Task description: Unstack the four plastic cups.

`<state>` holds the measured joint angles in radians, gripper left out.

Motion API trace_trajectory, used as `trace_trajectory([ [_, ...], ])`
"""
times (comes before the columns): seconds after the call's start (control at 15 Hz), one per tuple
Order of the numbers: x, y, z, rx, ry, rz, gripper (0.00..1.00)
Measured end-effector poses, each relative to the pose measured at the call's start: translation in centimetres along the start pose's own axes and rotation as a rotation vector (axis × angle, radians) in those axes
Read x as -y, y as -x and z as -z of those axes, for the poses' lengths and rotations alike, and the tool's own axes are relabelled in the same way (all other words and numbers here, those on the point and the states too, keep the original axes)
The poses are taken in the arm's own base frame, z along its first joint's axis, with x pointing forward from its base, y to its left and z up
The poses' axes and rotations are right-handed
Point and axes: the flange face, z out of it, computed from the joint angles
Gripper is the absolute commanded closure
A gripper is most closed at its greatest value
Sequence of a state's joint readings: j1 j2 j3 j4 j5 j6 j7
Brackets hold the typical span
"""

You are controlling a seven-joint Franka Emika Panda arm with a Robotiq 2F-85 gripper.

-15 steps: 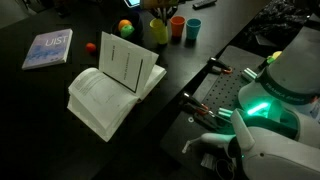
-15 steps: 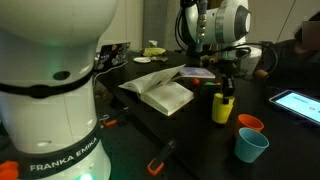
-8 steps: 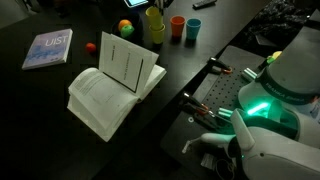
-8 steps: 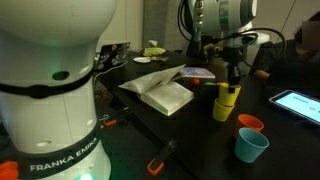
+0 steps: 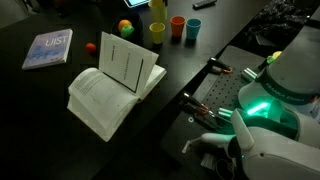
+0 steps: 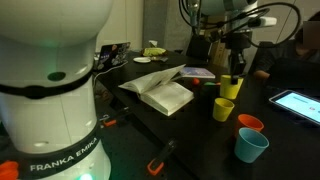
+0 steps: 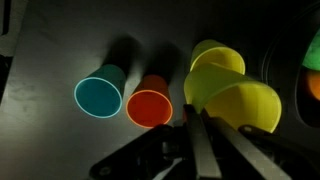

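Note:
Three plastic cups stand in a row on the dark table. The teal cup [image 7: 100,96] and the orange cup [image 7: 150,107] sit side by side, and one yellow cup [image 7: 213,53] stands beside them. My gripper [image 6: 236,74] is shut on the rim of the other yellow cup [image 6: 232,89] and holds it in the air just above the standing yellow cup [image 6: 223,108]. In an exterior view the standing yellow cup [image 5: 157,32], orange cup [image 5: 177,27] and teal cup [image 5: 193,29] show, with the lifted cup [image 5: 160,3] at the top edge.
An open book [image 5: 115,85] lies mid-table, a blue book [image 5: 48,48] to its far side. A small multicoloured ball [image 5: 125,27] sits near the cups. A tablet [image 6: 298,102] lies beyond the cups. The robot base [image 6: 55,100] fills the foreground.
My gripper has risen with the upper yellow cup, pulling it out of the lower yellow cup, which stays on the table.

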<state>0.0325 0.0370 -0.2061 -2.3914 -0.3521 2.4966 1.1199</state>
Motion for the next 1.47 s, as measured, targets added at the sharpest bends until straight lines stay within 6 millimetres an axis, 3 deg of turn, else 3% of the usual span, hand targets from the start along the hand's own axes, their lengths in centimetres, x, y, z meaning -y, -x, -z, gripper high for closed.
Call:
trace_trajectory([
  [0.2, -1.2, 0.7, 1.2, 0.028, 0.028, 0.025, 0.97],
  [0.4, -2.9, 1.8, 0.7, 0.057, 0.058, 0.033, 0.99],
  [0.87, -6.5, 5.2, -3.5, 0.100, 0.096, 0.068, 0.98],
  [1.47, -8.1, 8.2, -8.4, 0.061, 0.079, 0.052, 0.99],
])
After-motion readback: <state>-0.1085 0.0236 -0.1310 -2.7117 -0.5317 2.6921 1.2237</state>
